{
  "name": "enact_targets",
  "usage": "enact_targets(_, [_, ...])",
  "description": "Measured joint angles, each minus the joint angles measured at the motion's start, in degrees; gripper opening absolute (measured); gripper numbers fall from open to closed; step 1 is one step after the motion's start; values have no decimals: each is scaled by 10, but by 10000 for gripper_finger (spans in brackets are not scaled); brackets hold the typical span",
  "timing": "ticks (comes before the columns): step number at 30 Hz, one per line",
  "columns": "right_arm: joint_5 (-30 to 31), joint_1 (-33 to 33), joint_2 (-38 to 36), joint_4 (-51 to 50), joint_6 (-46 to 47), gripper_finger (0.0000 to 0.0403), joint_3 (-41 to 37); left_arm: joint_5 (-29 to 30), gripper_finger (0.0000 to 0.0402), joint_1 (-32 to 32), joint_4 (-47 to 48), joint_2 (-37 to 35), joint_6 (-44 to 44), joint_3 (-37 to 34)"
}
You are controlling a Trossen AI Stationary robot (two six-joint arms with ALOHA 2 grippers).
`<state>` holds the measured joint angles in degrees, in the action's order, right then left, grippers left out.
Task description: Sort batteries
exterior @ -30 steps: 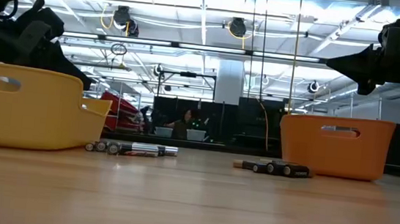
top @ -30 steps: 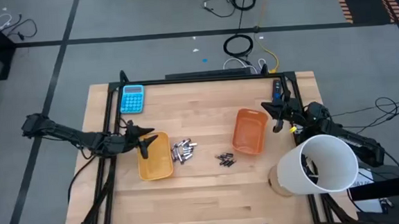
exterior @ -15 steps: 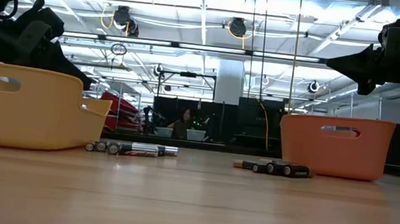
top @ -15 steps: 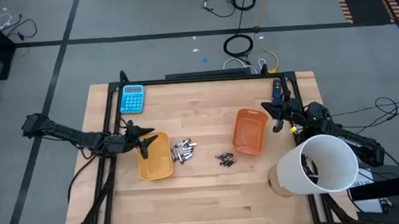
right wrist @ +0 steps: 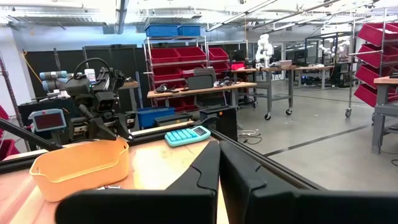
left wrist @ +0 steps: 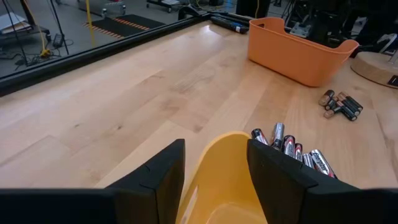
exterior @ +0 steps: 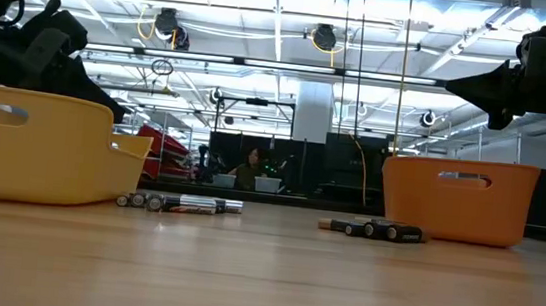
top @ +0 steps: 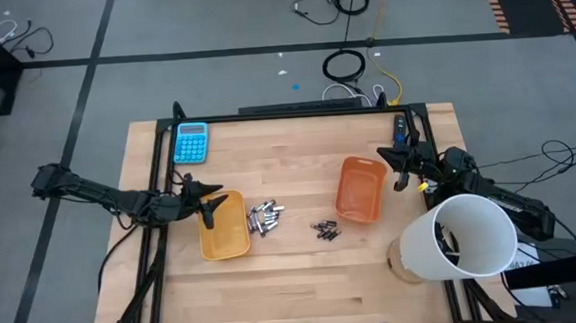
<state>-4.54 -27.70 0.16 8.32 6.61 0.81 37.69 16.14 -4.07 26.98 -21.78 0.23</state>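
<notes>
On the pale wooden table [top: 305,281], the smaller dark cylindrical batteries [top: 323,229] lie in a loose cluster just beside the near corner of the orange plastic tray [top: 360,188]. Slightly farther back, the larger silvery-grey batteries [top: 263,217] form a tight pile close to the yellow plastic tray [top: 224,238]; in the left wrist view they show metallic bodies with dark ends. The left gripper [top: 206,202] hangs above that yellow tray's far rim, fingers spread apart and empty. The right gripper [top: 399,172] waits beside the orange tray, fingers pressed together. A blue calculator [top: 191,142] sits at the far corner.
</notes>
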Motion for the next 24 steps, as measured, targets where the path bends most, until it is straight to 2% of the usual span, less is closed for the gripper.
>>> enact_targets(24, [1,0,0,0,4,4,0,0,182,0,0,0,2,0])
